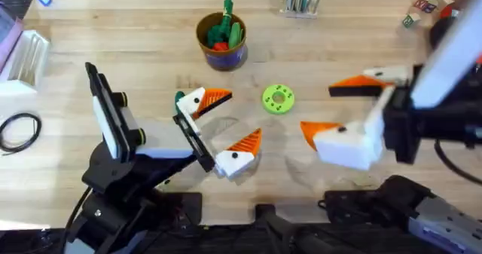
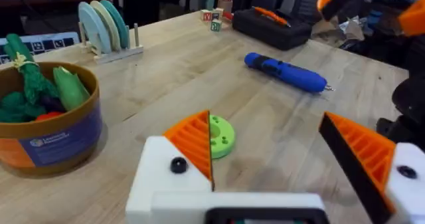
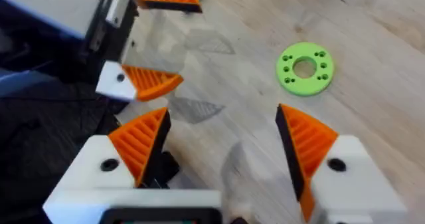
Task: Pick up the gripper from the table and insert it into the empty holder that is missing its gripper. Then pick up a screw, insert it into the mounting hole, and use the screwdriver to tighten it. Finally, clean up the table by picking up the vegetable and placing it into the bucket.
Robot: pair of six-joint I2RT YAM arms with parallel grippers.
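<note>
Wooden tabletop's pretty tidy now: the bucket [image 1: 221, 41] at the far side already has green toy veggies poking out, and the blue screwdriver [image 2: 285, 72] lies off on its own. Left gripper [image 1: 215, 130] and right gripper [image 1: 343, 107] both hang spread wide, holding nothing. Screwdriver looks light, rigid and a bit roll-prone, so I'd pinch it mid-handle. Green disc [image 1: 278, 98] sits between the grippers.
</note>
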